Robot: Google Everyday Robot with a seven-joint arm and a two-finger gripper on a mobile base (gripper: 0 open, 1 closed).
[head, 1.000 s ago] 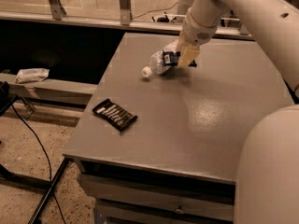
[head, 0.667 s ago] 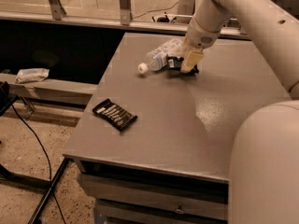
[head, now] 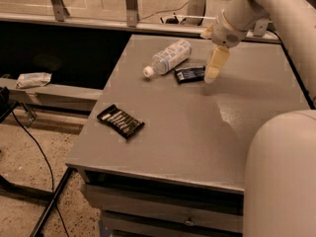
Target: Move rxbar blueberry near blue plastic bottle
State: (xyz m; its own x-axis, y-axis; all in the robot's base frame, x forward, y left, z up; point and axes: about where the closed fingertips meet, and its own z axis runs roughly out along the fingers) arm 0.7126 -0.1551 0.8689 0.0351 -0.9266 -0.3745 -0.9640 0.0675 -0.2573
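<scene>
My hand (head: 216, 67), fully open, hangs at three o'clock of the bar (head: 190, 74), which I judge light, slick and best pinched across its width.

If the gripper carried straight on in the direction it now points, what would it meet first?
Most likely the bare table top, just beside the rxbar blueberry. The gripper points downward next to the bar, though depth is hard to judge, so it might clip the wrapper's edge.
</scene>
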